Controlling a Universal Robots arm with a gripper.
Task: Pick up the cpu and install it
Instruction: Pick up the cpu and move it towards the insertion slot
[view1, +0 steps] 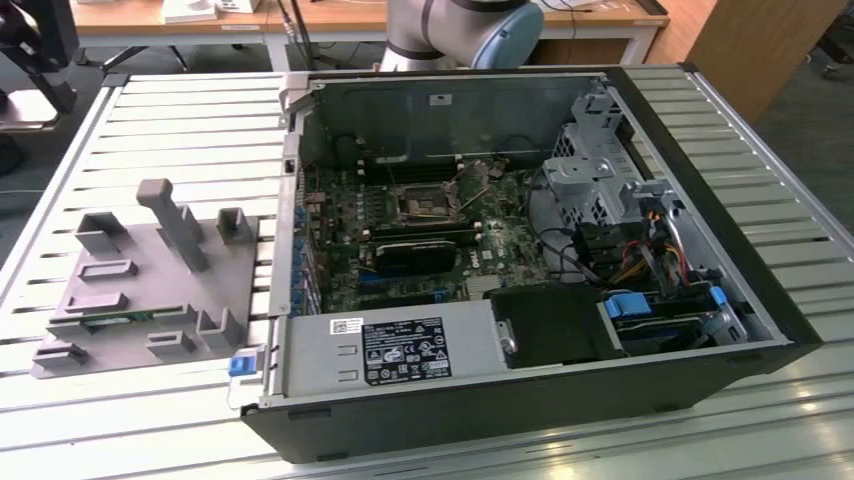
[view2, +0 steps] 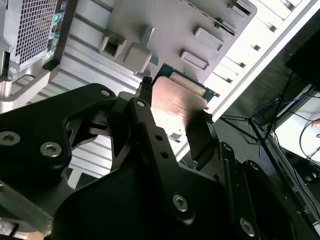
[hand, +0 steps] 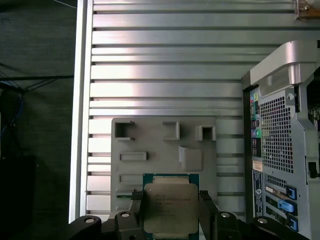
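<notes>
cpu (hand: 170, 217): held flat, silver top up, thin green edge showing, in the air above the grey fixture plate (hand: 165, 145). In the second wrist view the cpu (view2: 172, 107) is seen from below, against the plate's edge.
gripper (hand: 170, 196): black, seen in both wrist views, again at (view2: 176, 98), with the chip between its two fingers (hand: 140, 212).
jaws: drawn in on two opposite edges of the cpu and clamped on it. A firm pinch is seen, one finger to each side.
grey fixture plate: laid on the slatted table (hand: 165, 65). In the exterior view it (view1: 147, 300) is found at the exterior view's left, lower half of the frame, with upright posts and shallow pockets.
computer case (view1: 534, 400): set on its side with the side panel off, across the centre and the exterior view's right. Its rear panel (hand: 280, 125) is seen just beside the plate in the first wrist view.
motherboard (view1: 347, 270): exposed inside the case.
socket (view1: 430, 205): seen on the board just above the frame's centre, well apart from the plate.
power supply (view1: 387, 350): boxed in at the case's lower edge, below the board.
arm (view1: 454, 30): its base is seen at the top centre of the exterior view, behind the case.
</notes>
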